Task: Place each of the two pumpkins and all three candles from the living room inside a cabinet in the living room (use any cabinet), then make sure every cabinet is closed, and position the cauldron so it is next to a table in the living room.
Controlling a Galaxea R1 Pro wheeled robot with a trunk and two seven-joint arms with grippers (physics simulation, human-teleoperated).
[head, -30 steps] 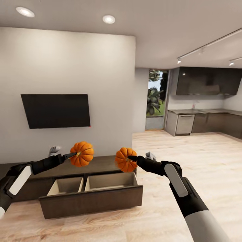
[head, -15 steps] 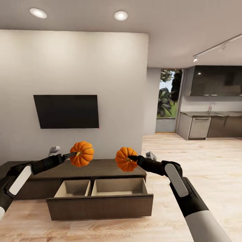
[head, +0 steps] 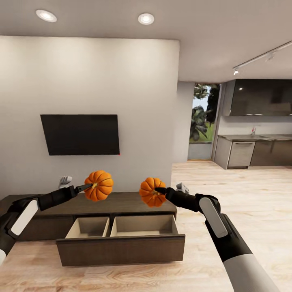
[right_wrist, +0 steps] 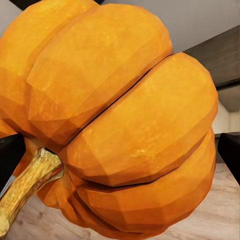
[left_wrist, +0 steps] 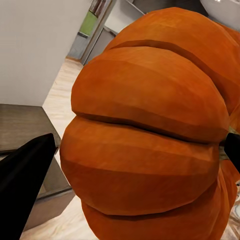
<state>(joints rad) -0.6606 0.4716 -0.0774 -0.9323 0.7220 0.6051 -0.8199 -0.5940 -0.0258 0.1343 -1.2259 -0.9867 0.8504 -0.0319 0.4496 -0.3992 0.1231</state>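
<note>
Living room, pale wall with black TV [head: 80, 134] at centre left; kitchen at far right of frame. Low dark cabinet [head: 120, 248] sits lower centre, its drawer pulled out, two pale compartments showing. Left gripper [head: 90, 186] is closed on left pumpkin [head: 99, 185]; right gripper [head: 159, 190] is closed on right pumpkin [head: 151, 192], apparently near the stem. Both pumpkins hang above the cabinet, apart.

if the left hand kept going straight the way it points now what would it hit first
Probably the other pumpkin in the right hand: the left hand, gripping its own pumpkin, points toward it, though depth is unclear.
</note>
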